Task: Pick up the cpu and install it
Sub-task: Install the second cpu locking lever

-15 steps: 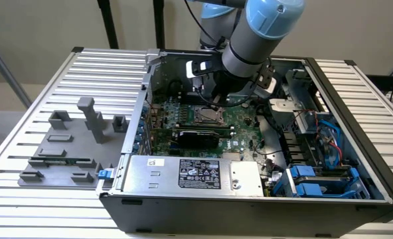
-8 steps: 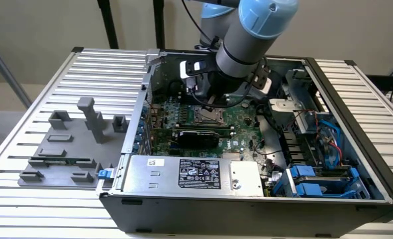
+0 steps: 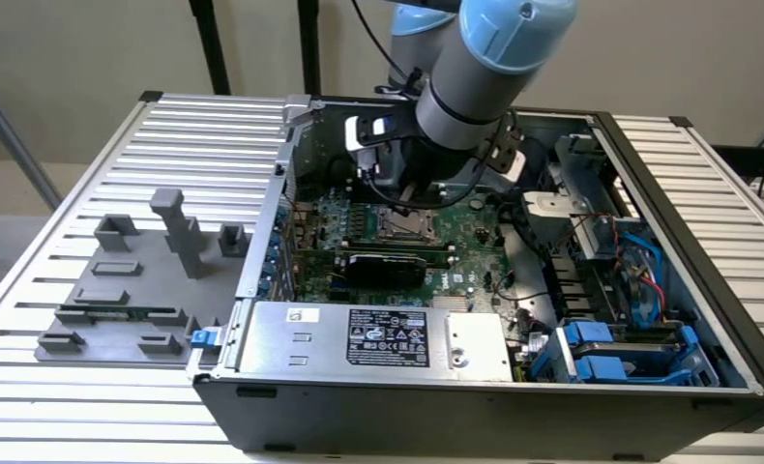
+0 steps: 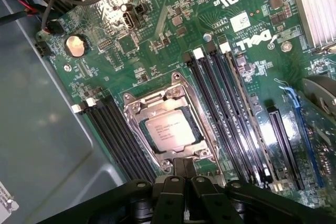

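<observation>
- The arm reaches down into the open computer case (image 3: 691,387), its gripper (image 3: 405,198) hanging low over the green motherboard (image 3: 466,237), right by the processor socket (image 3: 405,228).
- Through the wrist camera the gripper (image 4: 181,179) has its black fingers (image 4: 169,192) pressed together, nothing between them; the jaws are closed and empty.
- The cpu (image 4: 169,131) lies flat in the socket frame (image 4: 168,124), silvery top up with printed lettering showing, just beyond the fingertips and apart from them.
- Dark memory slots (image 4: 223,114) run along both sides of the socket.
- A round coin battery (image 4: 75,45) sits on the board nearer the case wall.
- At the front of the case the silver power supply (image 3: 369,338) with its black label lies across.
- On the exterior view's left, a grey fixture tray (image 3: 131,290) rests on the slatted table (image 3: 60,232), with a narrow green memory stick (image 3: 131,313) in it.
</observation>
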Tool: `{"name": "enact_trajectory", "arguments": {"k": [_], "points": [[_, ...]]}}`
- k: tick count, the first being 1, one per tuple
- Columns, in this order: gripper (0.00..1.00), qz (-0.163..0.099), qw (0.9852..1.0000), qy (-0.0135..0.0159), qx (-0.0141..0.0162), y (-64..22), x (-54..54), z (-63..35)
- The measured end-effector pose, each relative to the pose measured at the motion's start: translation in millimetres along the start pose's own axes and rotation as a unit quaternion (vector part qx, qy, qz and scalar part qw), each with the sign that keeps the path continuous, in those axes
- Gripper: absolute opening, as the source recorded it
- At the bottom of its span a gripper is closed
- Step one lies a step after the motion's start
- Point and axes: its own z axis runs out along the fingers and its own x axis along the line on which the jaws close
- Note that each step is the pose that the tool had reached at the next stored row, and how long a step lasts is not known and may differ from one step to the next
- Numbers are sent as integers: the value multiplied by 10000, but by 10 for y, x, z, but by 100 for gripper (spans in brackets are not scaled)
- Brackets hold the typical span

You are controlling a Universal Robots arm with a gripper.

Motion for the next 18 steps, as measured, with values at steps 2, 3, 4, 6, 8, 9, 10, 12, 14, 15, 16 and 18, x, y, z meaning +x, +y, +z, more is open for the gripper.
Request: {"name": "enact_trajectory", "arguments": {"k": [2, 3, 4, 6, 8, 9, 10, 12, 14, 15, 16, 18], "points": [[11, 0, 10000, 0, 0, -34, -29, -48], [11, -1, 10000, 1, 0, -53, -45, -72], [11, -1, 10000, 1, 0, -77, -66, -95], [11, 0, 10000, 0, 0, -123, -113, -133], [11, -1, 10000, 0, 0, -130, -161, -159], [11, 1, 10000, 0, 0, -126, -177, -166], [11, 16, 10000, 3, -4, -124, -184, -168], [11, 72, 10000, 18, -18, -120, -191, -171], [11, 161, 9999, 39, -43, -118, -193, -163], [11, 216, 9997, 51, -65, -115, -195, -156], [11, 262, 9996, 54, -84, -113, -197, -148], [11, 293, 9995, 24, -109, -118, -206, -133]]}}
